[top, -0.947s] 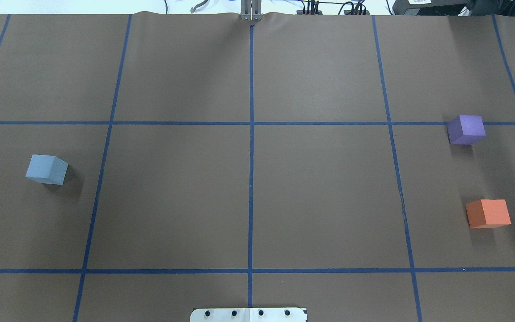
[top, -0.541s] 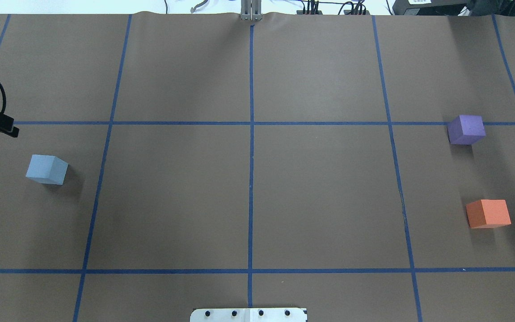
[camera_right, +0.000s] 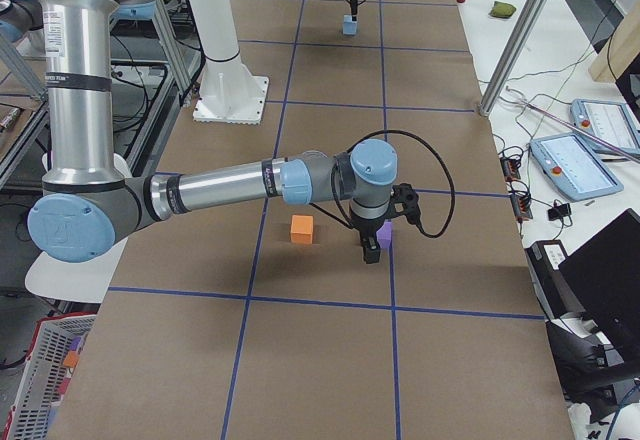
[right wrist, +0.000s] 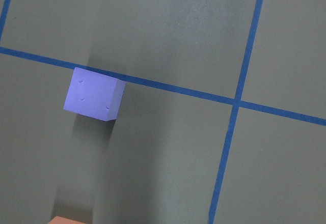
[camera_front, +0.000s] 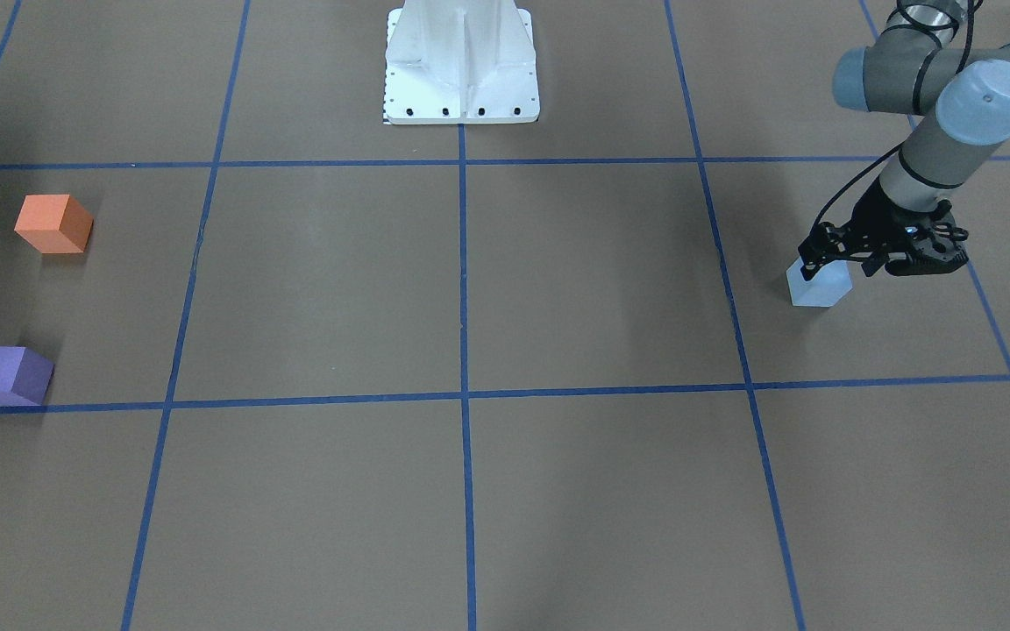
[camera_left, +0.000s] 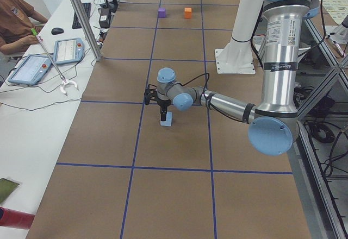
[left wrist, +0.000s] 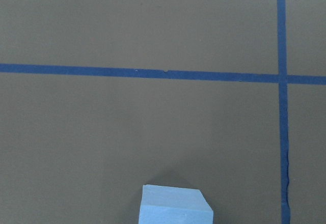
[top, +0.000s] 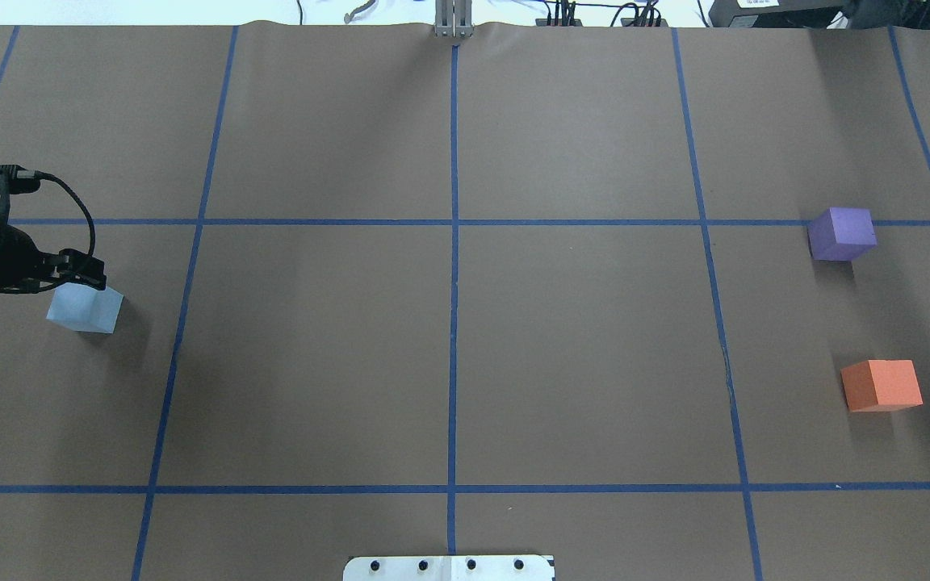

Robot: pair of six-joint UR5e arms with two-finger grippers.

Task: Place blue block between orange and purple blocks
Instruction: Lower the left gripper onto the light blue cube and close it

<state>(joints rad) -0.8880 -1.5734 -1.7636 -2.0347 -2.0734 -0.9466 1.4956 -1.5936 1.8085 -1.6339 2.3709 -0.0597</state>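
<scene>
Since about a second back, when that side of the overhead shot has nothing but the cube in it, the left gripper (top: 81,274) has swung in from the edge and now hangs right over the blue block (top: 85,308). That's the only real change; none of the three cubes has shifted at all.

The blue block sits flat on the table (top: 578,347) over on the robot's left. It's well apart from the orange block (top: 882,386) and purple block (top: 841,234), which are both way off on the right with a bare gap between them. That gap is the target spot.

The left fingers are spread wide, though the left wrist cam shows no fingers, only the cube's top edge peeking in at the bottom of the frame. My read is that it's lined up above or just behind the cube and not yet around it, so nothing is picked up.

The right gripper (camera_right: 371,250) only shows in the right side view, hovering near the purple cube, and I can't tell whether it's open or closed.

So I'd call this the reach stage, basically finished. Grabbing, carrying the cube across the whole table and dropping it into the gap are all left to do.
</scene>
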